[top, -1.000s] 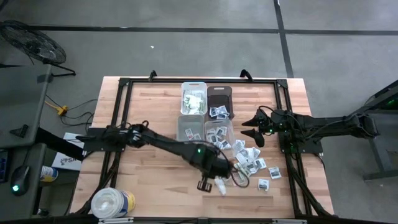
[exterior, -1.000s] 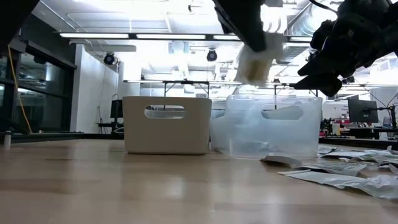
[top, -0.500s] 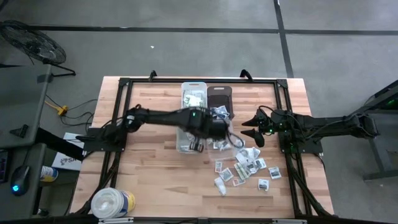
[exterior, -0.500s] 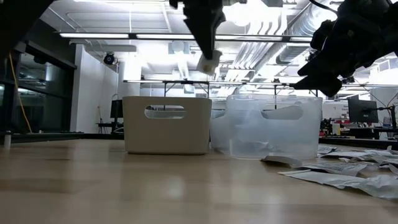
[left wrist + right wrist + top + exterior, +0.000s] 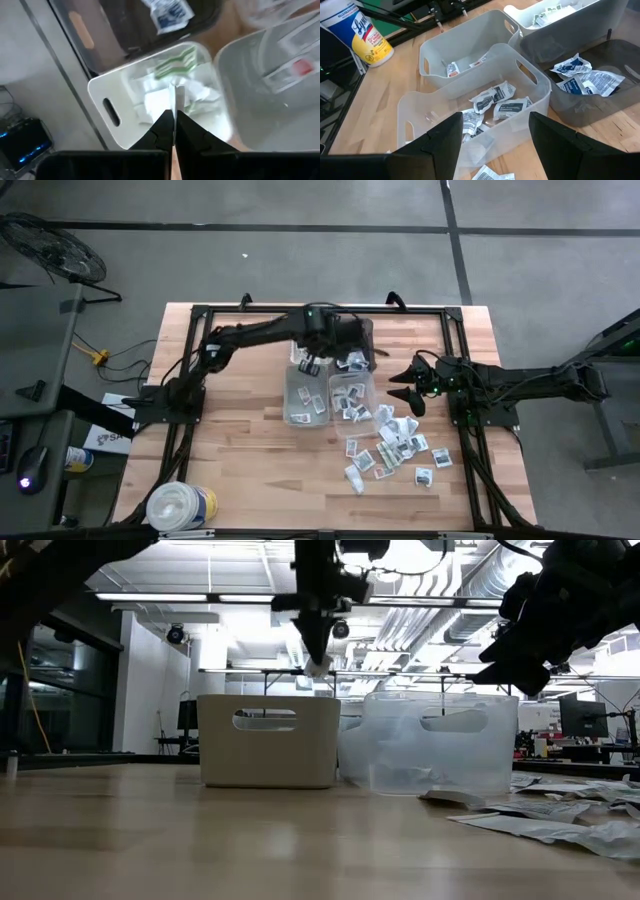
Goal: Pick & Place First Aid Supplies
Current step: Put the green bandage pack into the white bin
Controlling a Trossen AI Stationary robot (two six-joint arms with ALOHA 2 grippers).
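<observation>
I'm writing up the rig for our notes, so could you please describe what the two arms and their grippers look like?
Both arms are dark, nearly black, jointed links with thin black cables looped along them. The left gripper ends in two slim, dark, tapering fingers. The right gripper has two dark, tapering fingers. A small green light glows on each arm in the high view.

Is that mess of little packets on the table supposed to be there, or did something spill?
Loose packets lie scattered on the bare table right of the bins, some overlapping and crooked. They look unsorted rather than spilled: the left hand, shut on one packet, hangs over the white bin. The right hand waits open.
</observation>
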